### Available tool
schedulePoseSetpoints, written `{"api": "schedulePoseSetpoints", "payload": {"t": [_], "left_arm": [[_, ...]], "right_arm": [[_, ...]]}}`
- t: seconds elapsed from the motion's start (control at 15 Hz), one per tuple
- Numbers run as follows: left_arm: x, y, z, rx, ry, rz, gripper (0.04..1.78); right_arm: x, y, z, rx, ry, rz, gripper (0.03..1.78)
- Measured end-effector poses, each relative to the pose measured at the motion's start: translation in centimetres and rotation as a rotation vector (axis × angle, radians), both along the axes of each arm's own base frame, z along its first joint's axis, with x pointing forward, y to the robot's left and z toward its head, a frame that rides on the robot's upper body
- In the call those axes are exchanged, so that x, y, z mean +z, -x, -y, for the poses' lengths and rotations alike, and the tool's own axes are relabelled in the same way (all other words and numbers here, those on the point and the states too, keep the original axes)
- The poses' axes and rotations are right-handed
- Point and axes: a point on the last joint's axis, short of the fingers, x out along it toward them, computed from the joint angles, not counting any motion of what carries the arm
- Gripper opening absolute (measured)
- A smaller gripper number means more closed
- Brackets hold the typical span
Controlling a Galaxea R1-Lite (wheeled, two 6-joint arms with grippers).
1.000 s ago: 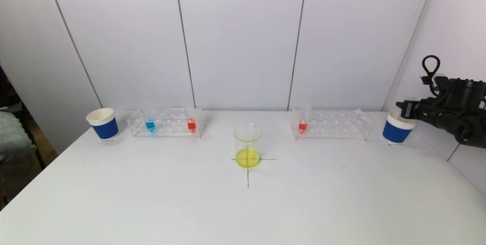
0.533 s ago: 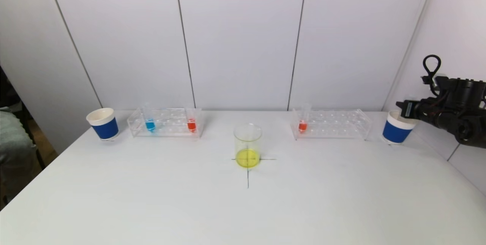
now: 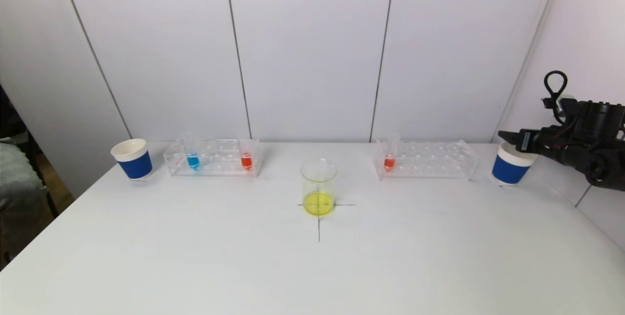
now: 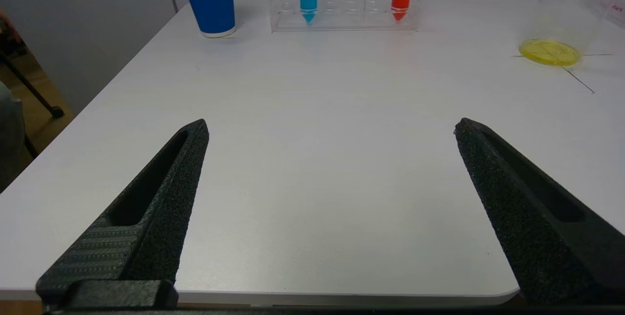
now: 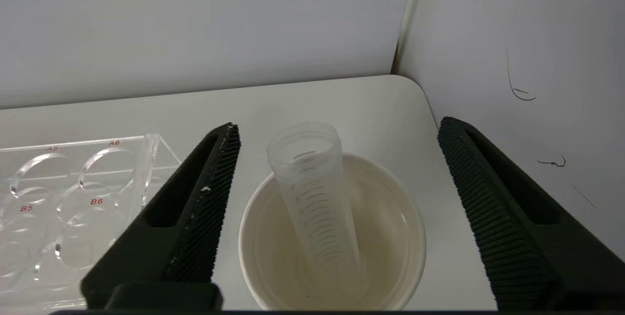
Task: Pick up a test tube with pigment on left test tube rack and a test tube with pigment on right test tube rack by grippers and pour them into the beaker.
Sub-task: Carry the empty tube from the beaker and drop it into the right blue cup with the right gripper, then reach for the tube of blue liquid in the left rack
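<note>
The glass beaker (image 3: 318, 185) holds yellow liquid at the table's middle. In the left rack (image 3: 212, 158) stand a blue tube (image 3: 192, 156) and a red tube (image 3: 246, 156). The right rack (image 3: 425, 160) holds one red tube (image 3: 389, 157). My right gripper (image 3: 508, 135) hovers open over the right blue cup (image 3: 510, 164). An empty clear tube (image 5: 312, 193) leans inside that cup, free between the spread fingers (image 5: 215, 183). My left gripper (image 4: 332, 122) is open and empty, well above the table's near left edge, out of the head view.
A second blue cup (image 3: 133, 158) stands left of the left rack. The side wall (image 3: 576, 36) runs close behind my right arm. A black cross (image 3: 319, 222) marks the table under the beaker.
My right gripper's jaws have spread apart above the right cup. The arm has stayed where it was, and nothing else on the table moved.
</note>
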Motion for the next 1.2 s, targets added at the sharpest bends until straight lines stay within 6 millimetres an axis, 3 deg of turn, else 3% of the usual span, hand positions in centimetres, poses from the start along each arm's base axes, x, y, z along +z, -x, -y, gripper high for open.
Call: {"api": "schedulePoseSetpoints", "payload": {"t": [0.27,0.47,0.67,0.87,1.2], "left_arm": [[0.0,0.0,0.0,0.000,0.000,0.000,1.76],[0.0,0.0,0.0,0.000,0.000,0.000,1.76],[0.0,0.0,0.0,0.000,0.000,0.000,1.76],[0.0,0.0,0.0,0.000,0.000,0.000,1.76],[0.0,0.0,0.0,0.000,0.000,0.000,1.76]], "right_arm": [[0.1,0.1,0.0,-0.002,-0.001,0.001,1.78],[1.6,0.5,-0.4,0.002,-0.010,0.031,1.78],[3.7,1.7,-2.7,0.038,-0.018,0.097,1.78],[5.4,4.7,-6.1,0.101,-0.027,0.151,1.78],[8.6,12.5,-11.5,0.213,-0.062,0.220,1.77]]}}
